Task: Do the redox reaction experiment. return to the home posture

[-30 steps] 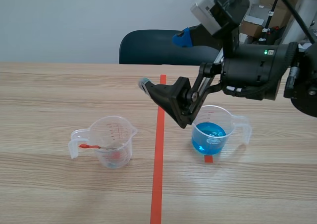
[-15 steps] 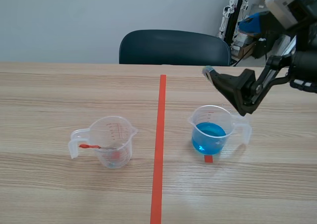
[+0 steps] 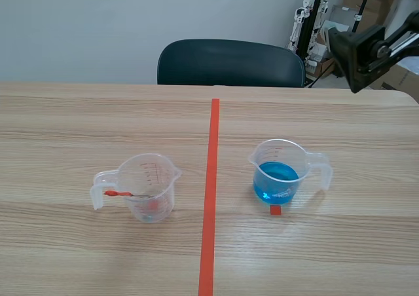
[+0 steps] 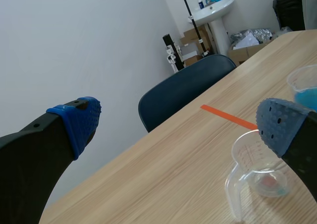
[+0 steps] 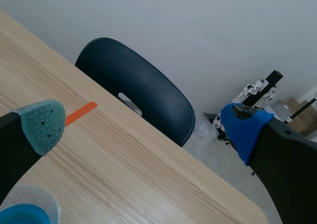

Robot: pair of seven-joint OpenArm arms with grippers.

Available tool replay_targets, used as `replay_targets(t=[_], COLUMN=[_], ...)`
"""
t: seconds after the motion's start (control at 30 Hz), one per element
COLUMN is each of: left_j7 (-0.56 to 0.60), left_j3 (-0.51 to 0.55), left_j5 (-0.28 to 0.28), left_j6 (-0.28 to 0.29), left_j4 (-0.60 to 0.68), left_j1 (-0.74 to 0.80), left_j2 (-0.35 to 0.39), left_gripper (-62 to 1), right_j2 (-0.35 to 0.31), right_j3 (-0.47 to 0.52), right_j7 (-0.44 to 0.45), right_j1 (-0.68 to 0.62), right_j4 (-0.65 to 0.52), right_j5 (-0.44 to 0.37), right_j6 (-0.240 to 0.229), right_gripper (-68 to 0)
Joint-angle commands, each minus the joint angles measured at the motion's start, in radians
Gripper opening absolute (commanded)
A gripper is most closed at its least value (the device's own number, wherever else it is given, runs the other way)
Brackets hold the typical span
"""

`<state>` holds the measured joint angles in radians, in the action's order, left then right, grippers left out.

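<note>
The pale wood worktop point(image 3: 78, 112) fills most of the scene, with a dark blue chair point(image 3: 229, 63) pushed up to its far edge. The right arm point(image 3: 393, 37) enters high at the scene's far right, lifted off the worktop. The right tool point(image 5: 142, 127) is spread wide, its two pads well apart with nothing between them. It looks out over the far edge of the worktop toward the chair. The left arm does not show in the scene view. In its own wrist view the left tool point(image 4: 179, 127) is also spread and empty, held high over the left side of the worktop. The blue-filled beaker point(image 3: 280, 171) stands upright to the right of the tape line point(image 3: 211, 191), handle turned toward the right arm's side. It sits below the right tool and nearer the robot, well apart from it; its rim and the blue liquid inside show, low beside one finger in the right wrist view. The clear beaker point(image 3: 149, 186), with a reddish trace at the bottom, stands upright left of the line, handle turned outward, just ahead of the left tool and under one finger. Both vessels look set down and free, so the retreat to home seems nearly done, needing only a clear path away from them. A small red square point(image 3: 275, 209) marks the blue-filled beaker's spot.
</note>
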<state>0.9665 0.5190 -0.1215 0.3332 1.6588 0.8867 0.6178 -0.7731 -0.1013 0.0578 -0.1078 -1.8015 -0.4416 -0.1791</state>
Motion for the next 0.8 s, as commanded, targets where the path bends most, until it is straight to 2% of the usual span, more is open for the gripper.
replay_targets(t=[0.0,0.07,0.23,0.37,0.53,0.77], left_j7=[-0.001,-0.025,-0.093,-0.137,-0.156,-0.156], left_j3=[-0.011,-0.029,-0.083,-0.119,-0.169,-0.196], left_j5=[-0.010,-0.010,-0.010,-0.010,-0.010,-0.010], left_j6=[0.000,0.002,-0.002,-0.016,-0.056,-0.088], left_j4=[0.015,0.036,0.075,0.084,0.084,0.084], left_j1=[-0.016,-0.028,-0.046,-0.059,-0.058,-0.059], left_j2=[0.004,0.019,0.060,0.067,0.076,0.078], left_gripper=[1.4,1.4,1.4,1.4,1.4,1.4], right_j2=[-0.019,-0.019,-0.019,-0.019,-0.019,-0.019], right_j3=[-0.003,0.001,0.002,0.002,0.002,0.002], right_j7=[0.019,0.033,0.163,0.231,0.267,0.237], right_j1=[-0.022,-0.056,-0.159,-0.237,-0.293,-0.300], right_j4=[-0.049,-0.078,-0.134,-0.171,-0.193,-0.245], right_j5=[0.010,0.033,0.068,0.139,0.147,0.142], right_j6=[0.004,0.018,0.121,0.128,0.158,0.162], right_gripper=[0.4,0.4,0.4,0.4,0.4,0.4])
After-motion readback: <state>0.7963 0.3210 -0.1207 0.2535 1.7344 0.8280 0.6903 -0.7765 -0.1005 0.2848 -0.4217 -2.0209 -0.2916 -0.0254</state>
